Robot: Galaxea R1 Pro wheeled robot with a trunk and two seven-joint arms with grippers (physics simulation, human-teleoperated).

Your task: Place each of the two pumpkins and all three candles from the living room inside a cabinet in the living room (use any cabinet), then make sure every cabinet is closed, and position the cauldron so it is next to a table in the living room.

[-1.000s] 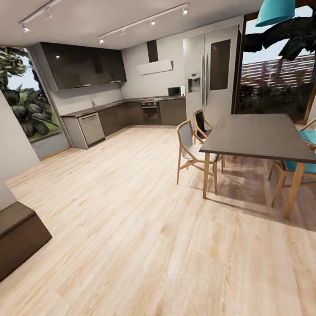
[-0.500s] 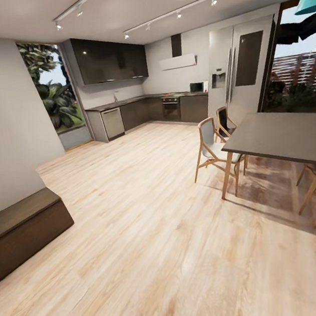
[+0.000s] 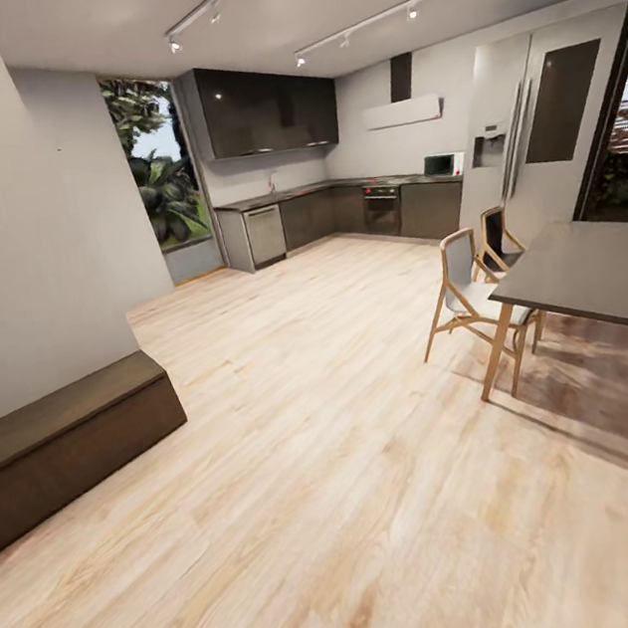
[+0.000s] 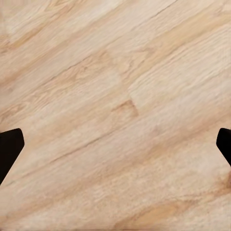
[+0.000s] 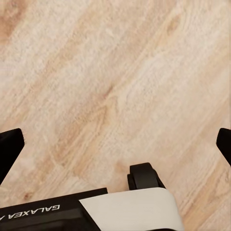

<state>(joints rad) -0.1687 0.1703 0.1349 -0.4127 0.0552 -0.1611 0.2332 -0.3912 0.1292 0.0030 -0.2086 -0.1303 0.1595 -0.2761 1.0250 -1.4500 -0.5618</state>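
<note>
Both grippers, left gripper [image 4: 115,144] and right gripper [image 5: 115,144], hang spread and empty over plank floor [image 3: 308,476]. Transit step, judged: cabinet [image 3: 67,446] stands ahead-left; approach it, then locate pumpkins.

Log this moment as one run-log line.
phase: transit | left gripper: open, empty | right gripper: open, empty | cabinet: closed | dining table

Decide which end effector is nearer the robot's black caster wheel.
Right, probably. The right end effector hangs open beside the black caster wheel; the left end effector hangs open over pale wooden floor.
</note>
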